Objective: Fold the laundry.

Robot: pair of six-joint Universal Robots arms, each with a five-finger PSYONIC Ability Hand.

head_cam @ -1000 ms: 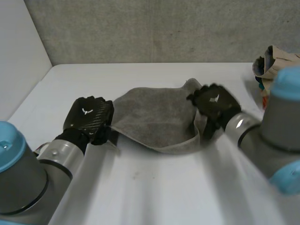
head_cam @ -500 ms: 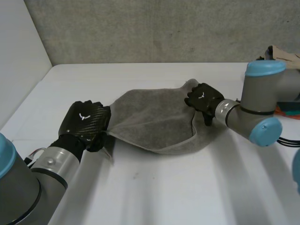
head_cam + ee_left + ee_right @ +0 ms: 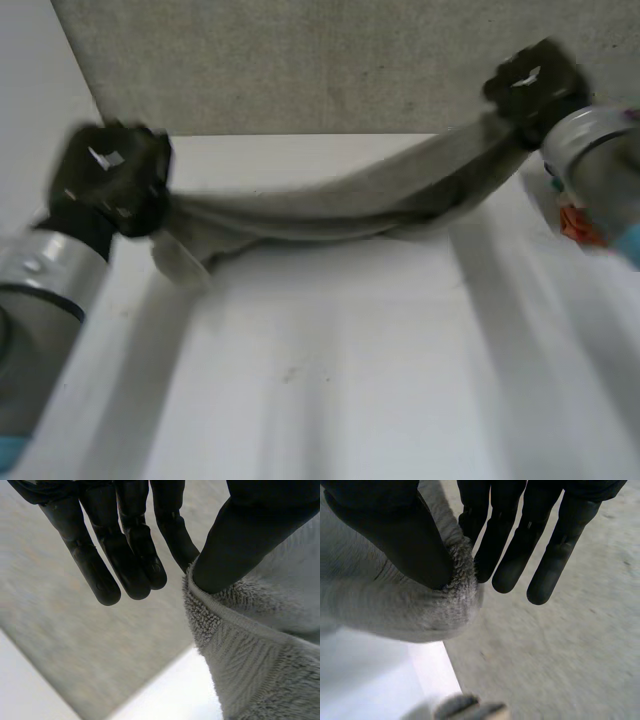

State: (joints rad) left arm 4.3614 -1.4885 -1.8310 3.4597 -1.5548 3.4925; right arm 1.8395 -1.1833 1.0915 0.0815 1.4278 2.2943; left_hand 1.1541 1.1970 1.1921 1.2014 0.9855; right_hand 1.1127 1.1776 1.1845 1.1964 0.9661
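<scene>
A grey towel (image 3: pixel 330 205) hangs stretched in the air between my two hands, sagging in the middle above the white table (image 3: pixel 340 380). My left hand (image 3: pixel 108 178) is raised at the left and pinches one end of the towel (image 3: pixel 250 645) between its thumb and a finger, the other fingers (image 3: pixel 125 555) straight. My right hand (image 3: pixel 532 85) is raised high at the right, in front of the back wall. It pinches the other end of the towel (image 3: pixel 405 605) between thumb and a finger, its other fingers (image 3: pixel 520 545) straight.
A pile of other laundry (image 3: pixel 575 215) with an orange piece lies at the table's right edge, behind my right arm. A grey wall (image 3: pixel 300 60) closes the back of the table and a white wall (image 3: pixel 30 120) stands at the left.
Both hands have lifted off the table and moved apart, pulling the towel up from lying flat into a taut hanging band. The right hand closed on the towel's end.
</scene>
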